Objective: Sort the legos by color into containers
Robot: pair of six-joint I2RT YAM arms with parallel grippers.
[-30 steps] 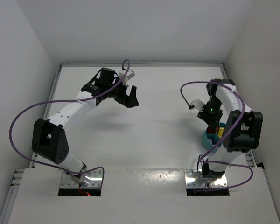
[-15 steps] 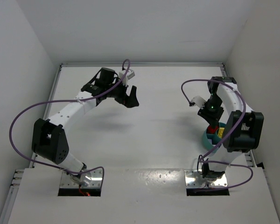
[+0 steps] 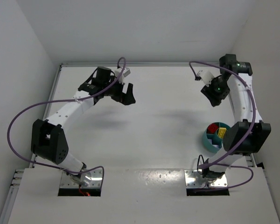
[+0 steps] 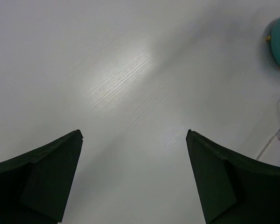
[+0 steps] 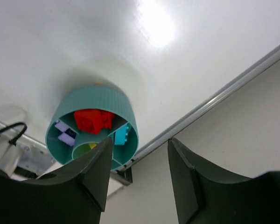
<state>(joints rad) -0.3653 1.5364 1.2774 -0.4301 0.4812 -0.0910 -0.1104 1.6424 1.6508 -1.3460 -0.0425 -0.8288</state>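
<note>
From the top view, the left gripper hangs over the far left part of the desk, with its jaws wide apart and nothing in them. The right gripper is raised on the far right, well apart from the teal dish, which stands on the desk near the right arm's base. In the dish I can see red legos and a yellow lego, in separate compartments.

In the left wrist view, the two fingers stand far apart over bare desk. Only the edge of the dish shows, in the upper right corner.

In the right wrist view, the gripper looks down at the dish from high above. Its fingers are parted and nothing is between them. The red legos fill one compartment, a cyan lego lies in the next one, and pale legos lie in another. Something yellowish shows by the central ring, but I cannot tell what.

No lego shows outside the dish in any view, and both grippers are empty. So I judge the sorting is finished or very nearly so, with the colors kept apart.
</note>
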